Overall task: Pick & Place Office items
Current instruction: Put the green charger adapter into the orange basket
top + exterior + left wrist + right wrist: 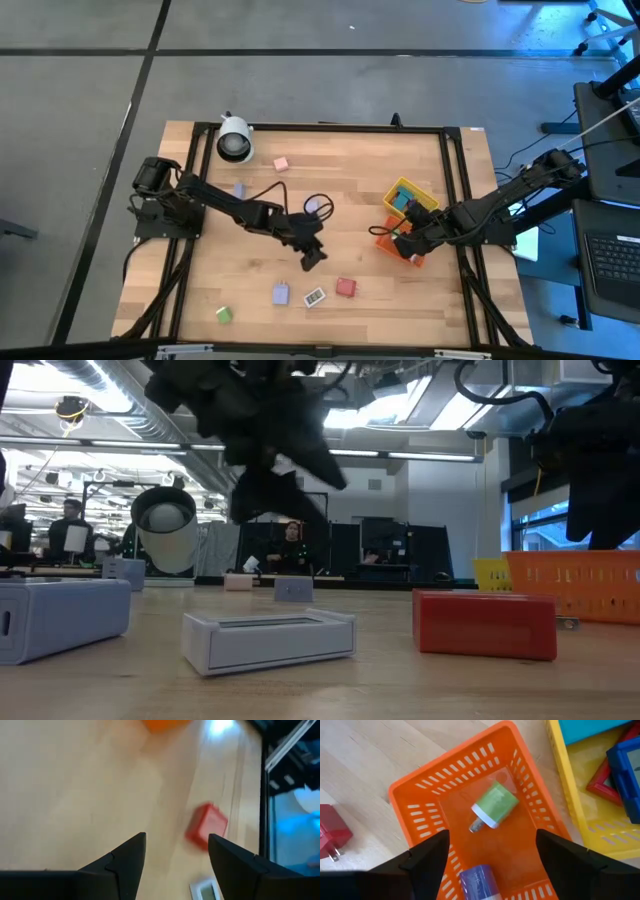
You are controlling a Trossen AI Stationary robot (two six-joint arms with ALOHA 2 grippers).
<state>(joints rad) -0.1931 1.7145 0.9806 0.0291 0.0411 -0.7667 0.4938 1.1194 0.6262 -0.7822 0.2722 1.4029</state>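
In the middle of the high view, the left gripper [313,258] hangs over bare wood, with the red block [345,288] and white piece [314,297] lower right of it. At right, the right gripper [405,246] sits over the orange bin [385,240].

In the left wrist view, the fingers [125,862] stand apart, holding nothing.

In the right wrist view, the jaws gape over a green-and-white piece [493,806] lying in the bin.
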